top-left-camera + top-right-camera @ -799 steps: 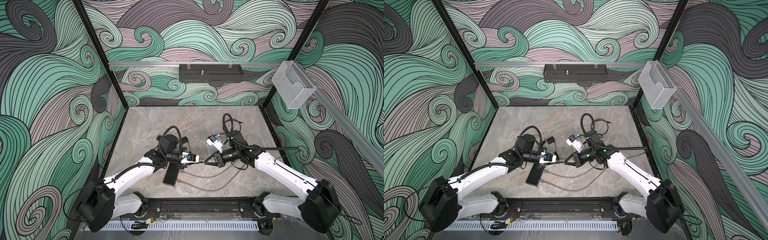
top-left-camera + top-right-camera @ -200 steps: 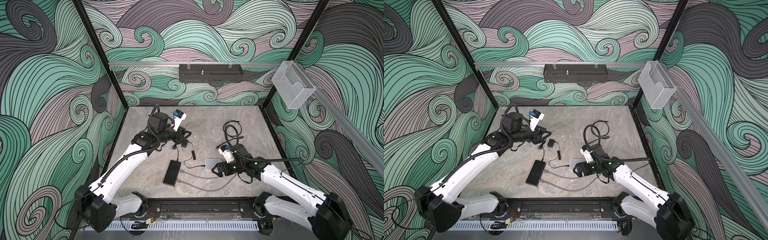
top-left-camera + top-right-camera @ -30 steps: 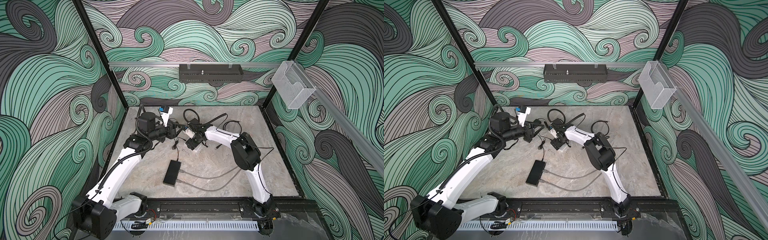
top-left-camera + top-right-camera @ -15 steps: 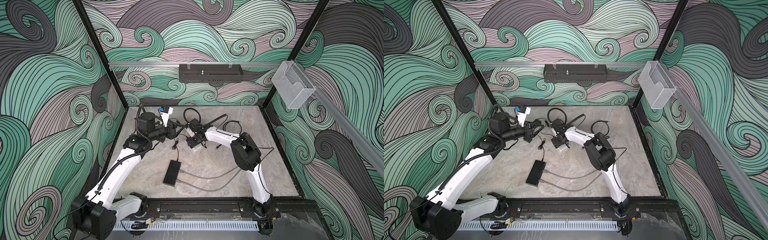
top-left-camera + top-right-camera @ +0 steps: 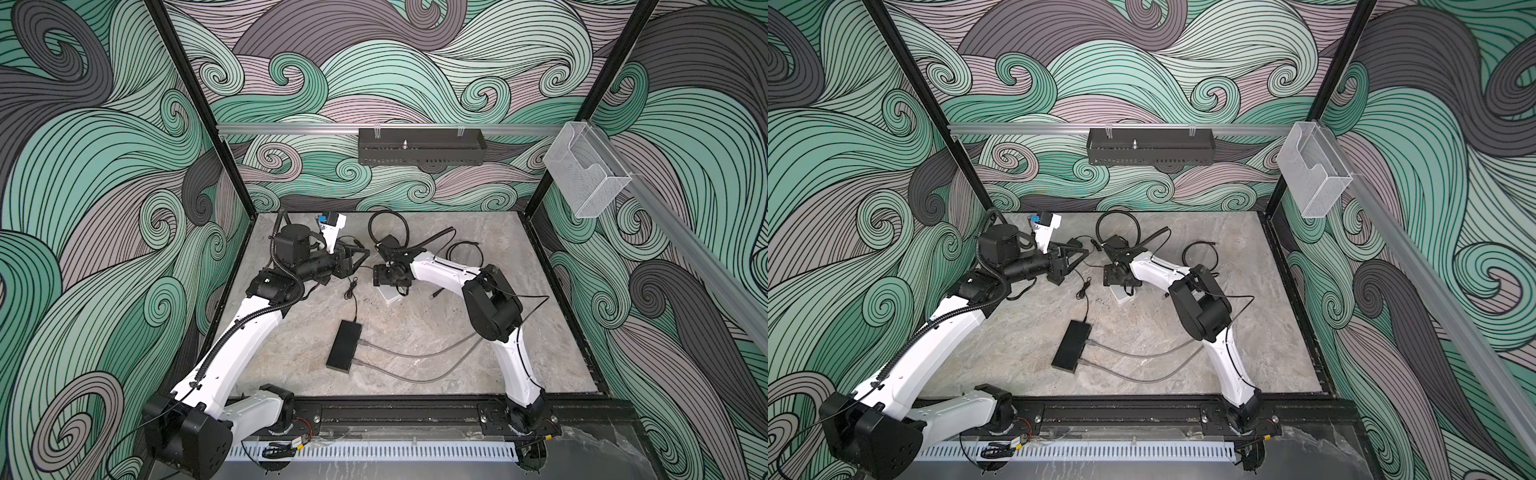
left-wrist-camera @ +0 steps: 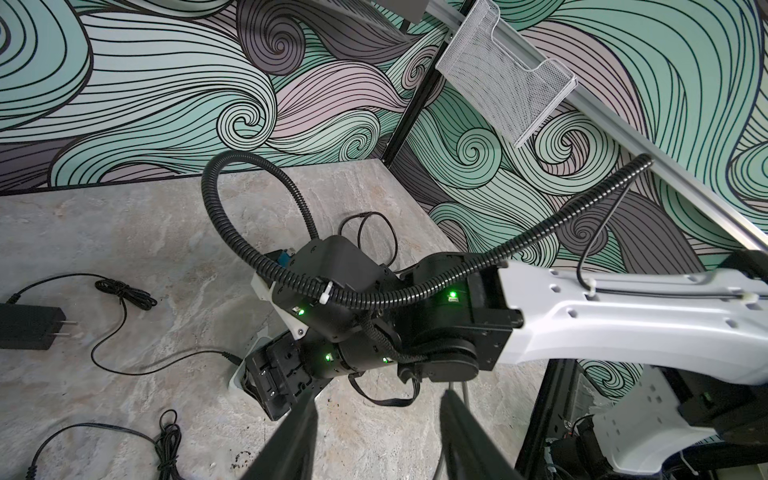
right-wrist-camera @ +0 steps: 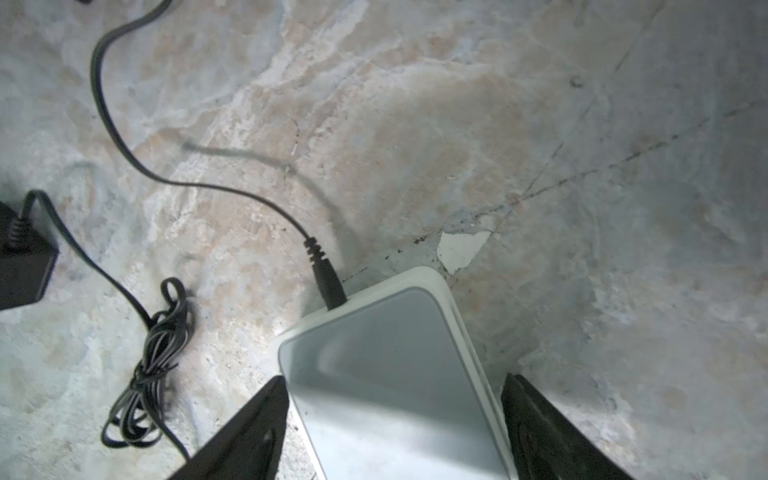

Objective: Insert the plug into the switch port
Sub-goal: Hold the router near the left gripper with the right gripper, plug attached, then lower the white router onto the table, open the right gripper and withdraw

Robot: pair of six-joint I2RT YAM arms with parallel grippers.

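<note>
Right wrist view: the right gripper (image 7: pixel 397 378) stands wide astride the white switch (image 7: pixel 386 365), with a finger along each long side. A dark sliver separates one finger (image 7: pixel 536 428) from the casing, so nothing is clamped. Just ahead of the fingertips, the black plug (image 7: pixel 328 284) sits pushed into the port (image 7: pixel 337 304) on the switch's far end, its ribbed collar outside. The thin cord (image 7: pixel 199 183) curves away across the marble table (image 7: pixel 561 124). A tied bundle of cord (image 7: pixel 153 357) lies beside the other finger, apart from the switch. A black power adapter (image 7: pixel 20 266) rests farther out that way.

In both top views only a corner of the switch (image 5: pixel 388 296) (image 5: pixel 1121 296) shows from under the right gripper. The left gripper (image 6: pixel 378 397) hovers with its fingers moderately parted and nothing between them. It points at the right arm's wrist, near it but apart. A black box (image 5: pixel 344 347) with two grey cables (image 5: pixel 415 355) lies well behind both grippers, toward the arms' bases.
</note>
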